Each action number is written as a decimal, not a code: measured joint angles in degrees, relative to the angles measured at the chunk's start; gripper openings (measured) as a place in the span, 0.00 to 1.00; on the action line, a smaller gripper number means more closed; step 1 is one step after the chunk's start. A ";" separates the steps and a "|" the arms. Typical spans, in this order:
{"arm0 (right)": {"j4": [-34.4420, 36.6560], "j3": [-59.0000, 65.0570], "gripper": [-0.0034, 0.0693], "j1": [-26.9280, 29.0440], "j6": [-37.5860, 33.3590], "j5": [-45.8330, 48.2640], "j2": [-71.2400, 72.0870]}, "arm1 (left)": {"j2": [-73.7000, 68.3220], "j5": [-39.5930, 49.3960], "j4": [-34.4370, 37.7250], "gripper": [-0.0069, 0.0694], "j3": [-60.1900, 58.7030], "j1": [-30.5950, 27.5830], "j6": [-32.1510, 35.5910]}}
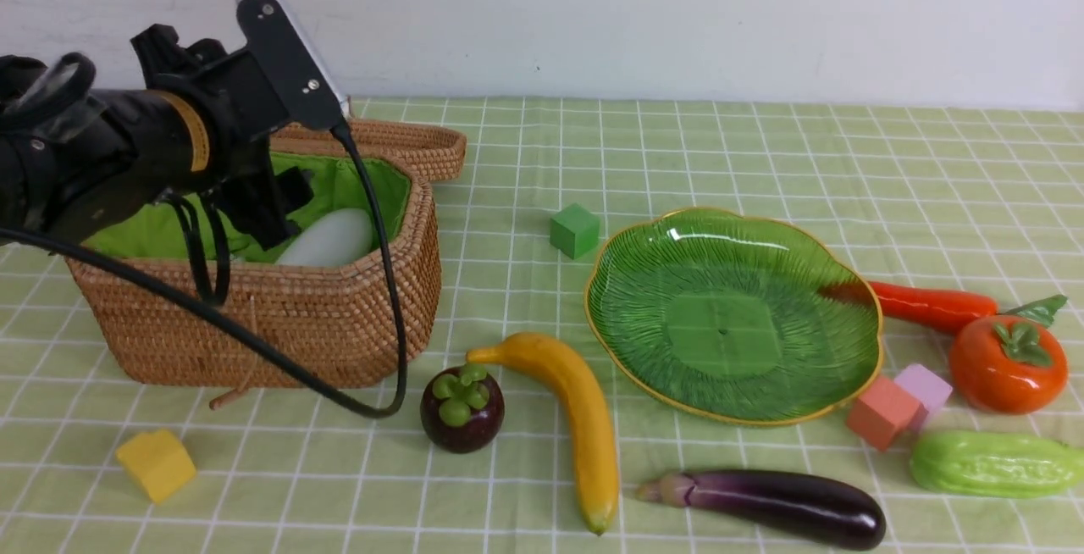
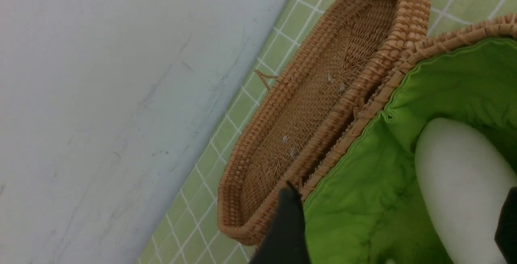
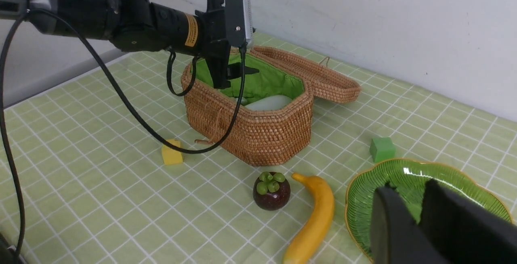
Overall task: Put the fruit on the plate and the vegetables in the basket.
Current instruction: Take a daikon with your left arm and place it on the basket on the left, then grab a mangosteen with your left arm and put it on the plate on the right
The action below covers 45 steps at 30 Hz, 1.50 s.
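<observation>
Eggplant (image 1: 766,506) lies nearest the front camera, flat on the counter (image 1: 762,139), stem toward the banana (image 1: 572,418). Judgement: a light, stiff, glossy toy; the skin may slip, so grip across the thick middle, not the tapering stem end. Beside it the gourd (image 1: 995,462) is bumpy and should hold better. The persimmon (image 1: 1008,363) and carrot (image 1: 927,306) sit by the right rim of the plate (image 1: 737,317), which is bare; the mangosteen (image 1: 461,408) stands near the basket (image 1: 254,325). My left pincer (image 2: 398,199) hangs at the basket's mouth with fingers spread wide, gripping nothing; the white vegetable (image 2: 460,191) lies on the green lining (image 2: 355,215) below. Only the left wrist view shows that spread and the inside of the lid (image 2: 323,106). My right pincer (image 3: 412,199), absent from the front view, appears only in its own wrist view: fingers close together, slim gap, empty, with the plate showing behind.
</observation>
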<state>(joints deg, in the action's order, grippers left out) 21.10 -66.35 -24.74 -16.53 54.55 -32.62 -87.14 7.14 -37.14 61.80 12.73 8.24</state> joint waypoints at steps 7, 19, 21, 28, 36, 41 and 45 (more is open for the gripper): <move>0.00 0.00 0.24 0.00 0.00 4.16 0.00 | 8.96 11.76 14.47 0.55 0.00 9.96 -17.25; 0.00 0.00 0.24 0.00 1.24 16.22 0.00 | 7.32 37.58 29.79 0.08 0.00 31.37 -28.20; 0.00 0.00 0.24 0.00 1.43 17.87 0.00 | 5.31 38.18 29.79 0.12 0.09 31.37 -29.00; 0.00 0.00 0.25 0.00 1.49 18.05 0.00 | -1.75 32.56 23.73 0.57 0.09 31.12 -31.05; 0.00 0.00 0.25 0.00 1.49 18.05 0.00 | -6.46 27.11 7.80 0.92 0.40 31.12 -43.64; 0.00 0.00 0.25 0.00 1.49 18.05 0.00 | -10.90 25.26 -0.57 0.91 0.46 31.12 -49.51; 0.00 0.00 0.25 0.00 1.49 18.05 0.00 | -13.13 24.49 -4.59 0.87 0.46 31.12 -53.03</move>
<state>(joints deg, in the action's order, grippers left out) 21.10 -66.35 -24.74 -15.04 72.60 -32.62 -100.27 31.63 -41.73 62.25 43.84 -44.79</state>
